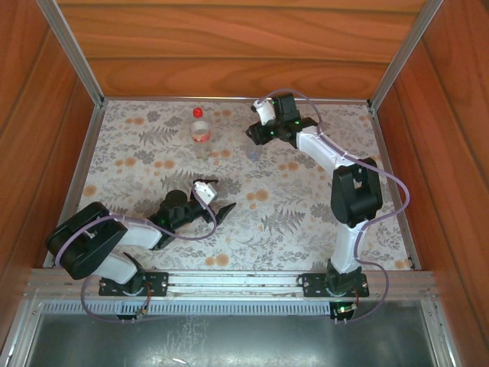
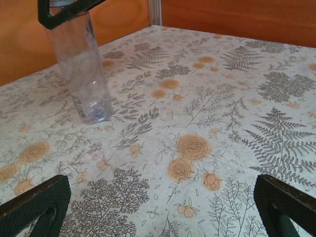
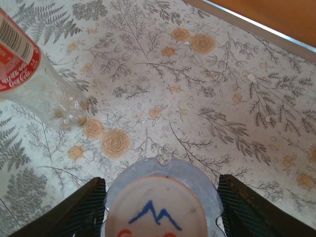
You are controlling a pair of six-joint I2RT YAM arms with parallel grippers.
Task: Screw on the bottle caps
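Observation:
The plain bluish bottle [image 2: 86, 74] stands upright on the cloth. Its white cap [image 3: 158, 207], printed with a blue mountain mark, sits on its neck. My right gripper [image 3: 160, 183] is tilted over that cap, open, one finger on each side of the bottle's shoulder with small gaps to the cap. To its left stands the red-labelled bottle [image 1: 199, 131] with its red cap [image 1: 198, 112] on top; its label [image 3: 17, 54] is at the left edge of the right wrist view. My left gripper [image 1: 221, 195] moves above mid-table, open and holding nothing, its fingertips [image 2: 49, 195] wide apart.
The flower-print cloth [image 1: 306, 222] covers the table. Wooden walls and an aluminium frame [image 1: 76, 69] close in the back and sides. The right arm [image 1: 351, 191] stretches along the right side to the back.

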